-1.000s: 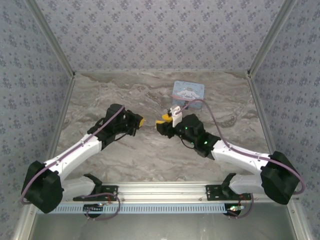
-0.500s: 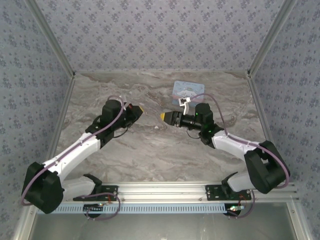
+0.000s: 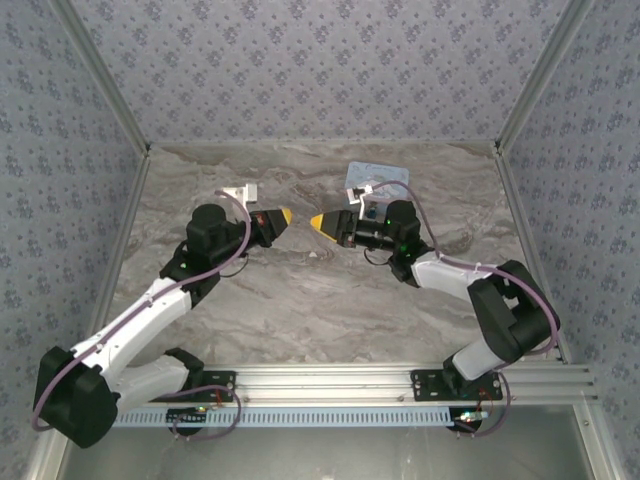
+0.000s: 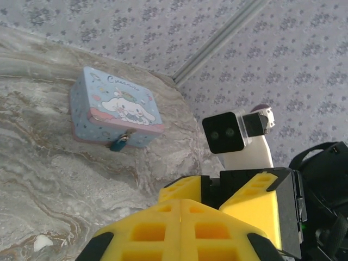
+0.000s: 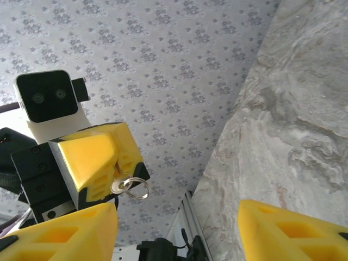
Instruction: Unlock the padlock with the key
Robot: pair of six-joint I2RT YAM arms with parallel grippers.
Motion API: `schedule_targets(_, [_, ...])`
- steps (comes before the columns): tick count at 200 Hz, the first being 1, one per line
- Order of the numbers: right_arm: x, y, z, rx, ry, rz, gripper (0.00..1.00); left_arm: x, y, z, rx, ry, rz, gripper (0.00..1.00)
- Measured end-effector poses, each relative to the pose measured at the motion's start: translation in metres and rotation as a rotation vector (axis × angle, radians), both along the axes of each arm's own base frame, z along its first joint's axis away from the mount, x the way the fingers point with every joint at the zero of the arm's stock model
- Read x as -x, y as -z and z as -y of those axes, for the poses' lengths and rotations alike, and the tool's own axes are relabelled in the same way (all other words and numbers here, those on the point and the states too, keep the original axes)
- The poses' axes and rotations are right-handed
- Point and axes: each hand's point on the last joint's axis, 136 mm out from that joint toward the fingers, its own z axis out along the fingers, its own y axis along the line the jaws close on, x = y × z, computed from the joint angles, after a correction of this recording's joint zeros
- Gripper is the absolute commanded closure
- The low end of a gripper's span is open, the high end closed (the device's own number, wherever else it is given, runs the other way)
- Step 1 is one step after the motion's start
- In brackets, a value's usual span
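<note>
We see the padlock (image 4: 118, 143), tiny, with a blue body and a thin metal shackle. It hangs at the front of the tin (image 4: 117, 106), near the far edge of the table (image 4: 43, 163), right of centre. The key (image 5: 120, 186), silver with a small ring, sits pinched in the left gripper (image 3: 283, 216), off the table.

1. The left arm (image 3: 150, 305) stretches high over the table (image 3: 300, 300).
2. The left gripper (image 3: 281, 216) — jaws pinched on the key (image 5: 130, 187) — points right above the table's middle.
3. The right gripper (image 3: 320, 221) faces it, tips near but apart, jaws spread — its elbow folded.
</note>
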Motion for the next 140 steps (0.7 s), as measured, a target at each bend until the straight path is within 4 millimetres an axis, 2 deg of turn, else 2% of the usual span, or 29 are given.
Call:
schedule_targets(72, [0.003,-0.021,-0.016,-0.072,-0.048,-0.032,0.52,0.006,-0.005,0.005,-0.005,0.053,0.065,1.00])
schedule_targets(140, [0.011,-0.011,-0.036,-0.103,-0.096,-0.132,0.60,0.007,-0.005,0.004,0.000,0.051,0.078,1.00])
